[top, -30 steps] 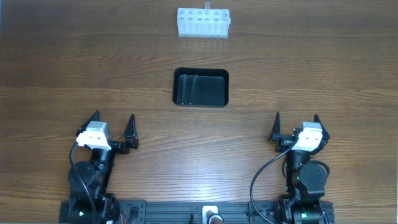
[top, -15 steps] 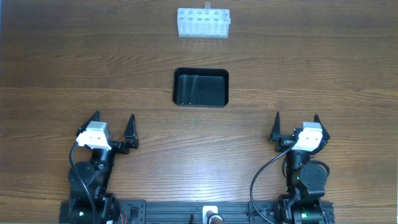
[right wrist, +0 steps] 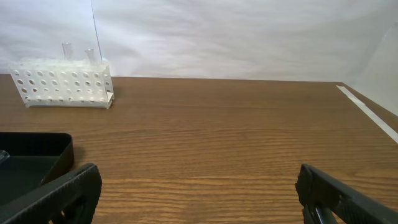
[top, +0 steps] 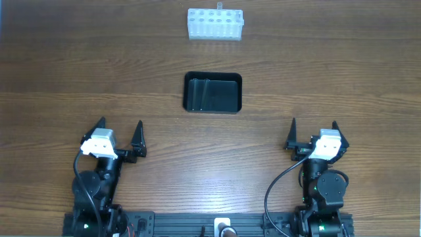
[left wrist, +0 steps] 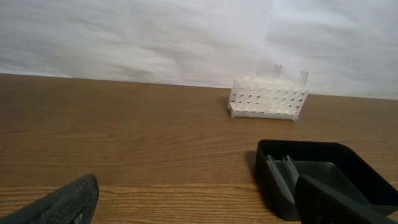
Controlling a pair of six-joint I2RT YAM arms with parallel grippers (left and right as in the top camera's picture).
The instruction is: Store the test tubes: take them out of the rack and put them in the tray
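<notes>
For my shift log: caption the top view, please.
Both arms parked, left hand and right hand open; black tray mid-table, white rack beyond.

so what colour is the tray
The tray is black, seen best in the top view.

No legible print, label, number or sign on the rack (top: 215, 24), the tray (top: 186, 92) or the table (top: 342, 79).
</notes>
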